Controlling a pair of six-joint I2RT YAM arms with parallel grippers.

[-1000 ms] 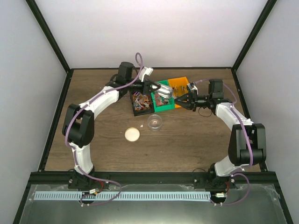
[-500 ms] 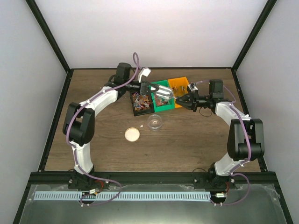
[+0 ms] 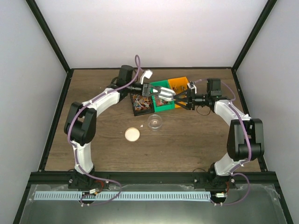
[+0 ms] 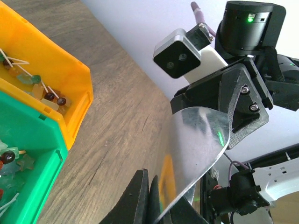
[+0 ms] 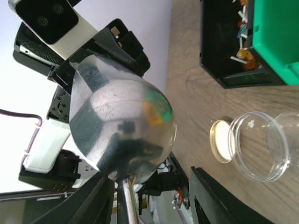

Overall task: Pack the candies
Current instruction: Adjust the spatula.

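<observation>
Left hand point(image 3: 151, 89) is pressed together, apparently pinching the front lip of the scoop point(image 3: 164, 95); the contact itself is hard to see from its own wrist cam. The scoop is held in the air, bowl toward the left hand, handle point(image 5: 125, 191) toward the right. No candies visible in it. Right hand point(image 3: 177, 99) is spread, fingers point(image 5: 93, 205) on either side of the handle but not closed; the handle sits right by one finger, well off the other. Looks like a handover in mid-air. Under the scoop is the green bin point(image 3: 164, 108), with the black bin point(image 3: 135, 111) on its left and the orange bin point(image 4: 70, 107) on its far right, all near the middle of the desk's point(image 3: 196, 140) far edge. The candies point(image 3: 140, 101) lie in these bins, most in the black one. An open clear jar point(image 3: 154, 122) stands nearer the desk centre, its lid point(image 3: 132, 134) just beside it toward the near-left. Risks: if the left lets go before the right clamps, the scoop drops onto the bins and scatters sweets. With the handle off-centre, closing could twist or flick the scoop out of the thin lip pinch. The hands are very close, so any push forward may bump them together. The light jar could tip later if clipped.
</observation>
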